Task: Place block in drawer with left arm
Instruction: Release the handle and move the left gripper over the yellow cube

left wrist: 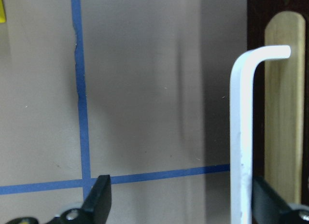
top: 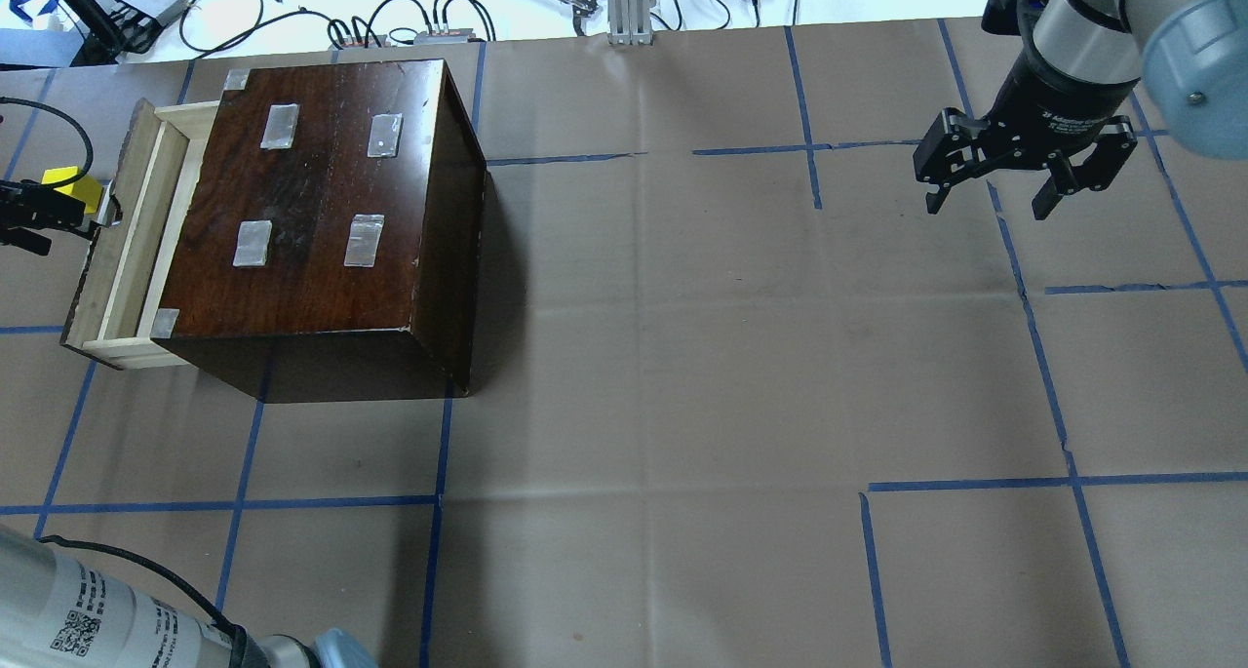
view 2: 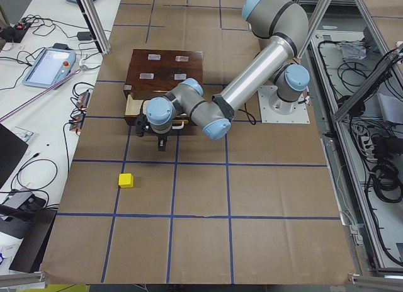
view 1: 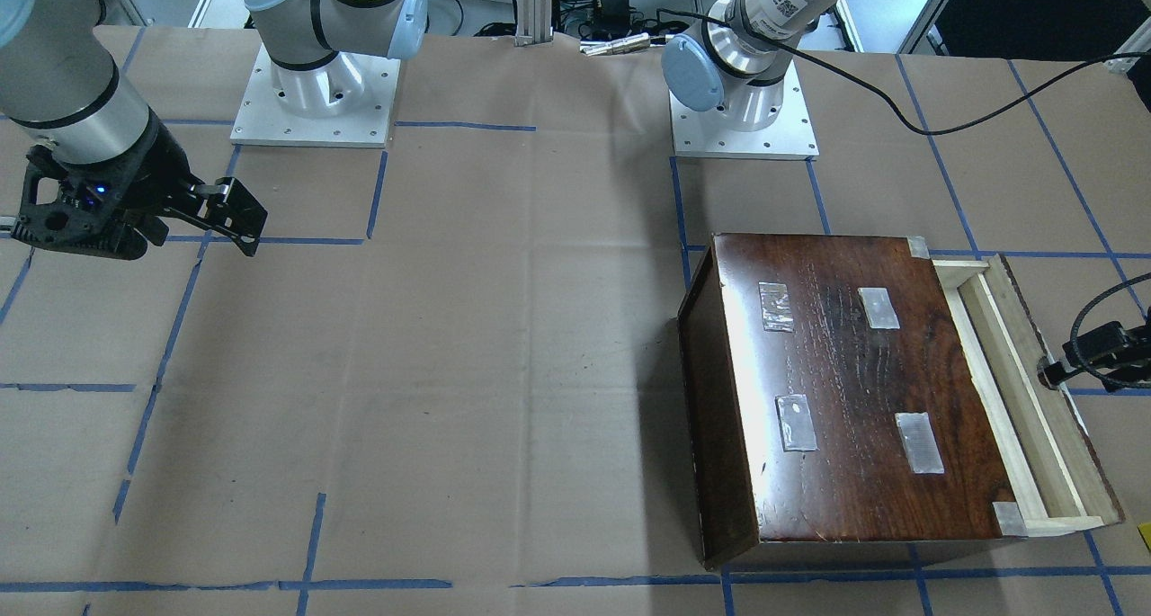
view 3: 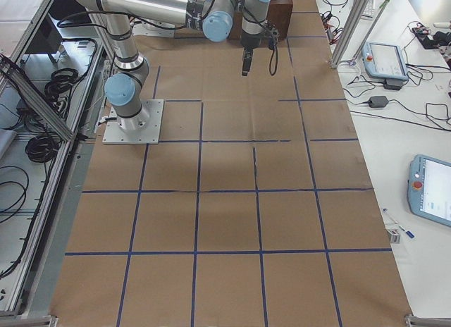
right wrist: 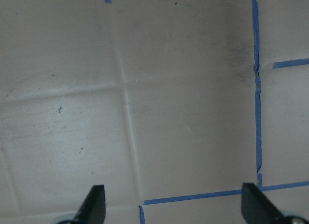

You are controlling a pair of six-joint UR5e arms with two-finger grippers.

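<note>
The yellow block [top: 68, 184] lies on the paper left of the cabinet, beyond the drawer front; it also shows in the exterior left view [view 2: 126, 180]. The drawer [top: 136, 229] is pulled partly out of the dark cabinet [top: 322, 200], with its pale tray [view 1: 1012, 391] showing empty. My left gripper [top: 44, 221] sits low at the drawer's front panel [left wrist: 282, 113], jaws wide apart. A white hooked bar [left wrist: 241, 137] beside one finger [left wrist: 270, 200] reaches to the notch. My right gripper [top: 987, 200] is open and empty, far off on the other side.
Brown paper with blue tape lines covers the table [top: 682, 356]. Cables and boxes lie along the far edge [top: 390, 24]. The left arm's black cable [view 1: 899, 112] hangs over the table near its base. The right arm [view 1: 72, 94] hovers at the top view's right.
</note>
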